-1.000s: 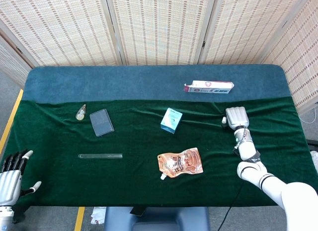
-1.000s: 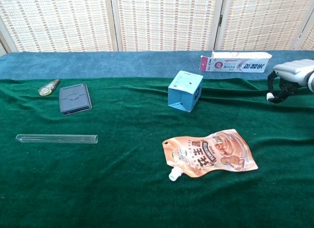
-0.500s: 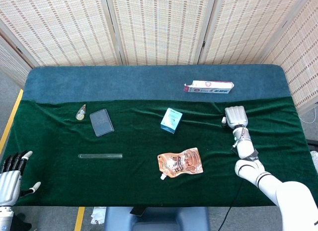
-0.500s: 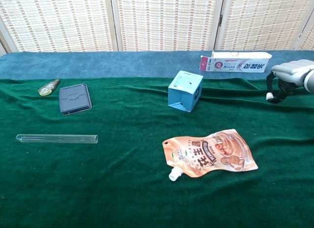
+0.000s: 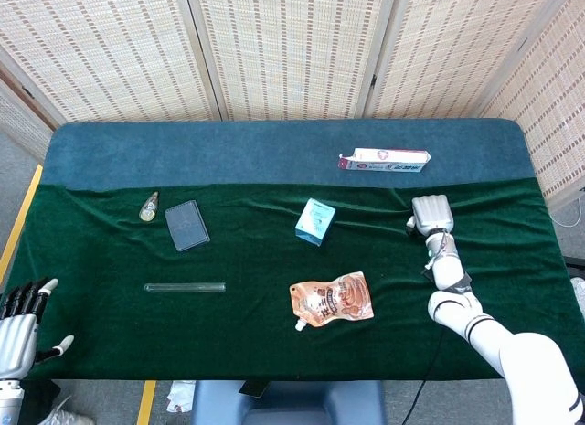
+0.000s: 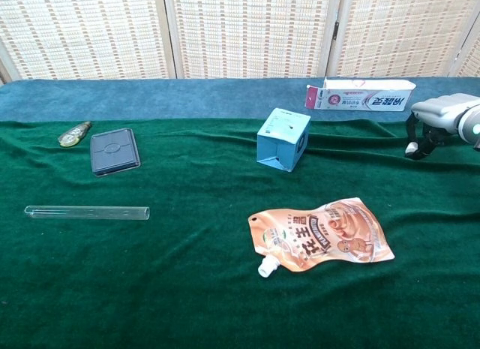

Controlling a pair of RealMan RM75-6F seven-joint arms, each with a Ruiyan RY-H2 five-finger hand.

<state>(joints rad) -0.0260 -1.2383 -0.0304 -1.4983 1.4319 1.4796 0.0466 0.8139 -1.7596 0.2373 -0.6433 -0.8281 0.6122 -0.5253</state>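
Observation:
My right hand (image 5: 432, 215) rests palm down on the green cloth at the right, fingers straight, thumb hanging, holding nothing. It also shows at the right edge of the chest view, right hand (image 6: 439, 118). Nearest to it are a white toothpaste box (image 5: 384, 160) (image 6: 360, 95) behind it and a small light-blue carton (image 5: 315, 221) (image 6: 283, 139) to its left. An orange spouted pouch (image 5: 331, 300) (image 6: 322, 235) lies flat near the front. My left hand (image 5: 20, 324) hangs off the table's front left corner, fingers spread and empty.
A glass test tube (image 5: 184, 286) (image 6: 86, 212) lies at the front left. Behind it are a dark flat case (image 5: 186, 225) (image 6: 115, 151) and a small yellowish bottle (image 5: 149, 206) (image 6: 74, 133). Green cloth covers the table (image 5: 256, 260); woven screens stand behind.
The right hand has shifted slightly left and farther back. The left hand has sunk a little lower at the frame's corner. The objects have not moved.

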